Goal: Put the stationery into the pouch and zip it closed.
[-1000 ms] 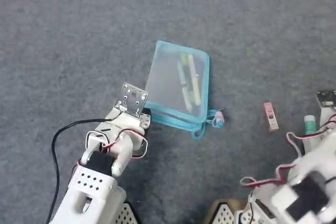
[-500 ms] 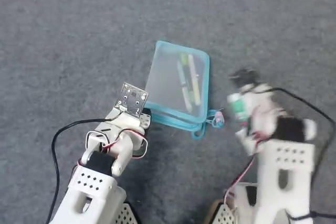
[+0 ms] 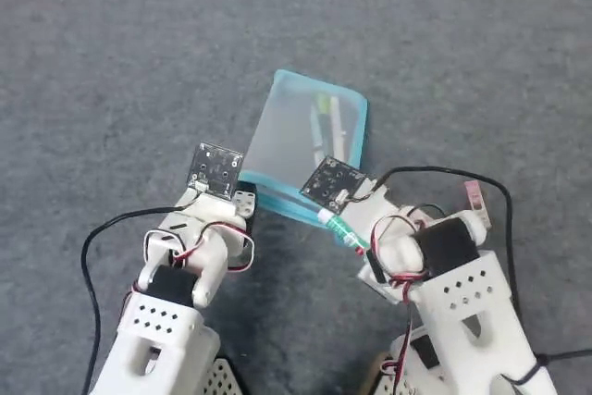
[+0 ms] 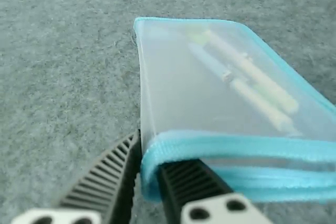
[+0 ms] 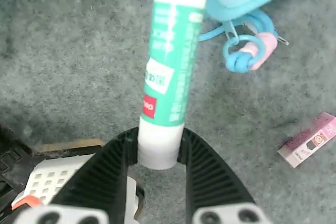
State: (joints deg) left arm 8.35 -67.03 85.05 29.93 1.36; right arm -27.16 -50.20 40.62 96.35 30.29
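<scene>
Two grips matter: my left pincer (image 4: 149, 174) is clenched on the pouch (image 4: 210, 93) corner; my right pincer (image 5: 159, 148) clasps the glue stick (image 5: 170, 61). I should line its tip with the mouth before releasing.

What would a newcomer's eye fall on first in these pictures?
Probably the green-and-white glue stick, clamped in the right gripper close to the zipper pull. Next, the translucent teal-edged pouch with pens inside, its corner pinched by the left gripper. A small pink block lies apart on the grey mat.
</scene>
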